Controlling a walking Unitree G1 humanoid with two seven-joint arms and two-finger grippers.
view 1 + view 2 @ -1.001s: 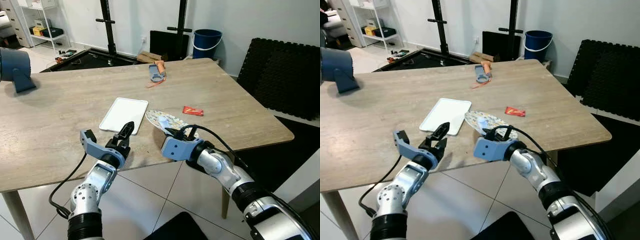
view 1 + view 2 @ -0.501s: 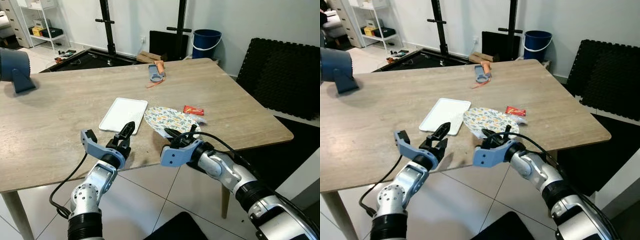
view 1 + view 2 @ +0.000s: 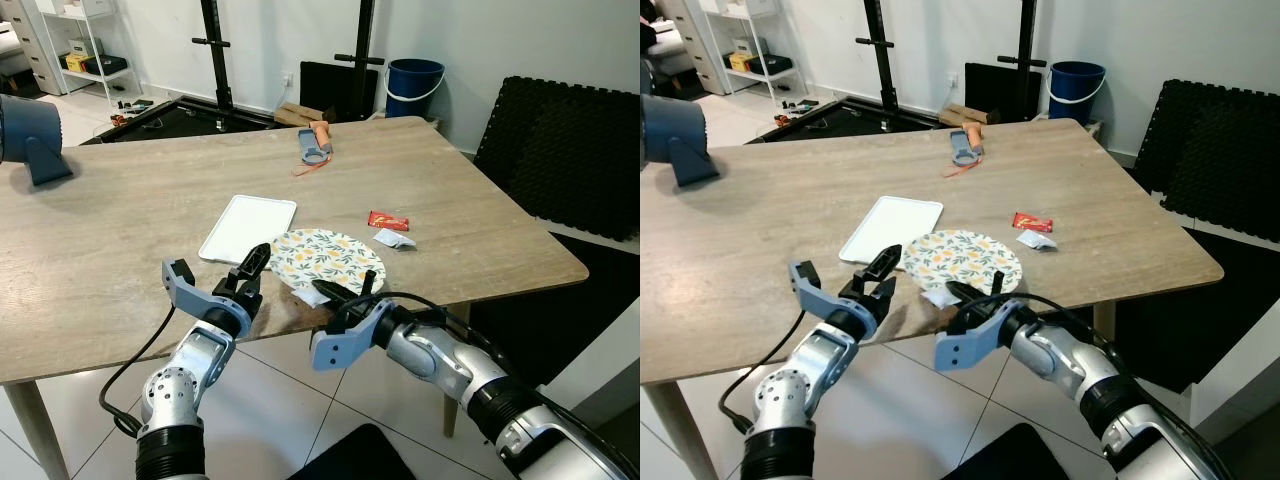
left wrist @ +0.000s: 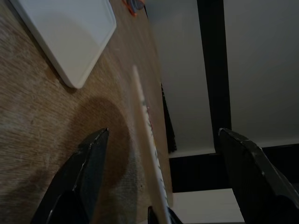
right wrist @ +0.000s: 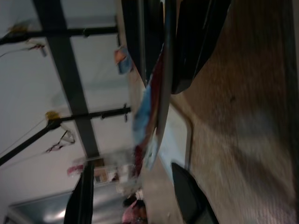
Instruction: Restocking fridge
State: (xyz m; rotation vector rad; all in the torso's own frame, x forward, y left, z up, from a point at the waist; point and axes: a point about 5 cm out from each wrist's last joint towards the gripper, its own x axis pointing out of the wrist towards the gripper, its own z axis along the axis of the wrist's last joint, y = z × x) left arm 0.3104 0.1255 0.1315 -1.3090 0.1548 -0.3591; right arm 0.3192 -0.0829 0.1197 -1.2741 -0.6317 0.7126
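Note:
A round plate with a yellow and green floral print [image 3: 325, 258] is held nearly flat above the wooden table [image 3: 130, 220], close to its near edge. My right gripper [image 3: 345, 295] is shut on the plate's near rim; the right wrist view has that rim [image 5: 163, 79] edge-on between the black fingers. My left gripper [image 3: 252, 272] hovers open just left of the plate, over the table's near edge, with nothing held. The left wrist view looks past the two spread fingers at the plate's thin edge [image 4: 149, 135] and a white tray [image 4: 65, 32].
The white rectangular tray [image 3: 247, 226] lies just behind the left gripper. A red packet [image 3: 386, 221] and a white wrapper [image 3: 394, 238] lie right of the plate. A blue and orange tool [image 3: 315, 143] is at the far edge, a blue object [image 3: 30, 135] far left. Black mats [image 3: 565, 150] stand right.
The right gripper has drawn the plate left and toward the near table edge, and the plate went from tilted to nearly flat. The white wrapper came into view. The left gripper stayed put.

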